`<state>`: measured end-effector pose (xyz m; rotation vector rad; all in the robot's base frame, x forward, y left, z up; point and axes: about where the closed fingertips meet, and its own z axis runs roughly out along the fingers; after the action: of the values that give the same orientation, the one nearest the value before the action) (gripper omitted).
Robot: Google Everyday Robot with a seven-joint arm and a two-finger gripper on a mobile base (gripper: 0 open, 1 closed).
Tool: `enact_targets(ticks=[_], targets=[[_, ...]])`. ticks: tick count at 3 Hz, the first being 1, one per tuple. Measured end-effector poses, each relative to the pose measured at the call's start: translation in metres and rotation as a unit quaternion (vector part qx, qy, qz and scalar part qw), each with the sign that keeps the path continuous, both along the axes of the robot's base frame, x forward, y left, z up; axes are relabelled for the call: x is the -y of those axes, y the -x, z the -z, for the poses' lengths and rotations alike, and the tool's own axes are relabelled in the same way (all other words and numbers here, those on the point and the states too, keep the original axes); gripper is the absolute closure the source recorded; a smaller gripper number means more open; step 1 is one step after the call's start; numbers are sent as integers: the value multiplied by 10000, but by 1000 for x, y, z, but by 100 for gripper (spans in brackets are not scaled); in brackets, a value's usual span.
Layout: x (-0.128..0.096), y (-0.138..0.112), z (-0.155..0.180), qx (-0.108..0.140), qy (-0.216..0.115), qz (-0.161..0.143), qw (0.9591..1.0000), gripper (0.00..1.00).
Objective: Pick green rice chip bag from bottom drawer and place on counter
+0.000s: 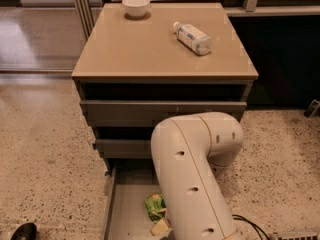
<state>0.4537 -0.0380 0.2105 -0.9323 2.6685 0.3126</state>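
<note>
Camera view: counter point(150, 54) over speckled floor point(40, 149), bowl point(136, 6) at 11 o'clock, bottle point(193, 37) at 1. Gripper point(161, 227) at 6 in bottom drawer point(124, 216) beside green rice chip bag point(155, 206); its grip cannot be told.

Big arm point(192, 179) blocks the right side of the bottom drawer point(120, 216). The gripper point(161, 227) sits low at its front, just beside the green rice chip bag point(155, 205). The drawer's left floor is passable. On the counter point(145, 51), the bowl point(136, 6) and bottle point(193, 37) occupy the back, leaving the front free.

Counter point(150, 49): 1 white bowl point(136, 6) back-left, 1 plastic bottle point(193, 37) lying right; claw point(161, 227) low in bottom drawer point(126, 218).
</note>
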Motion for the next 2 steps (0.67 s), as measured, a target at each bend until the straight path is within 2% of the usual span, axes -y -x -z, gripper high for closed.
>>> enact_targets(ticks=[1, 2], targets=[[-3, 1, -7, 16, -357, 59, 9993, 0], [25, 4, -14, 232, -856, 570, 9944, 0]])
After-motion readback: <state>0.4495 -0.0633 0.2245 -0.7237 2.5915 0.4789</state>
